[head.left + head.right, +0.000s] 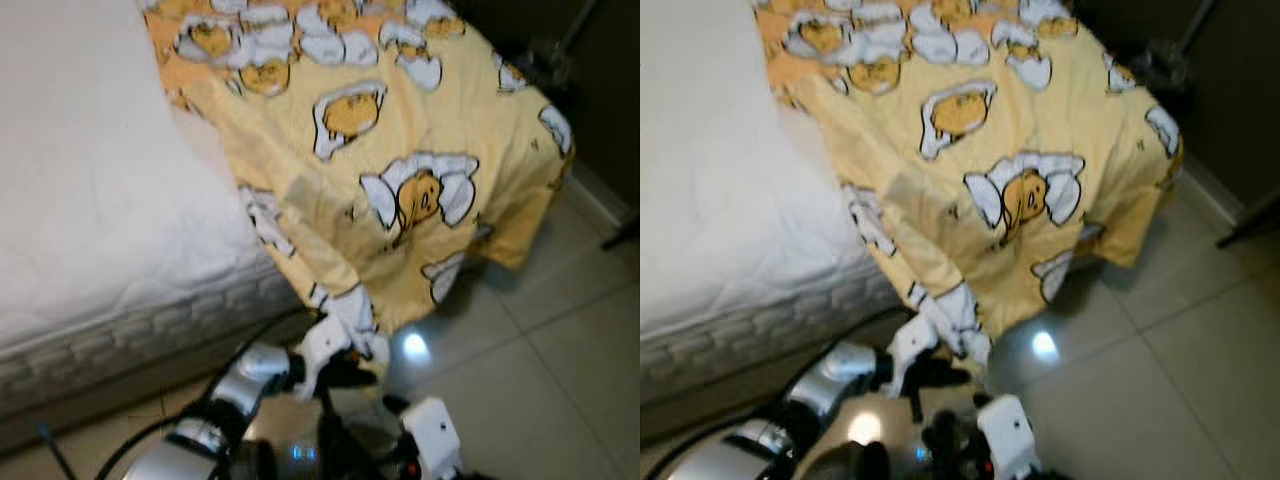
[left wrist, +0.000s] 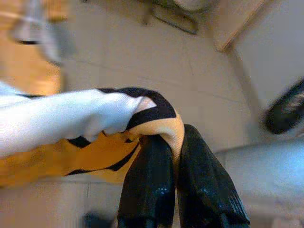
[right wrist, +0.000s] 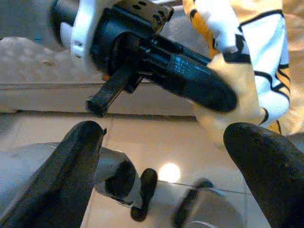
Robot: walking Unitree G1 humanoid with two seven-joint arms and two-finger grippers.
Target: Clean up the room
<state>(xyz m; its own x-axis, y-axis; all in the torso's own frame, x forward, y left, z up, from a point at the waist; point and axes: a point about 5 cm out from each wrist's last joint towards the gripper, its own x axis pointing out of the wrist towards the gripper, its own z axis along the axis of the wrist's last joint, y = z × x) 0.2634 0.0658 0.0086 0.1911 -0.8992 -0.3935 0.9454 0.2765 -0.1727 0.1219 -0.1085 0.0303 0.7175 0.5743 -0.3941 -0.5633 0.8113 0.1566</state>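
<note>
A yellow blanket (image 1: 400, 150) printed with white and orange egg figures is draped over the bed's corner and hangs toward the floor. Low in front of me, my left gripper (image 1: 343, 366) is shut on the blanket's lowest corner. In the left wrist view the cloth (image 2: 95, 137) is bunched between the two black fingers (image 2: 147, 180). My right gripper (image 3: 164, 137) is open, just below and beside the left one, and holds nothing. Its view looks at the left gripper (image 3: 204, 90) and the pinched blanket corner (image 3: 251, 61).
The white mattress (image 1: 90, 180) fills the left side, with its quilted side panel (image 1: 130, 335) just above the floor. Pale tiled floor (image 1: 540, 380) lies to the right. A dark stand (image 1: 540, 60) and a dark leg (image 1: 625, 235) sit at the far right.
</note>
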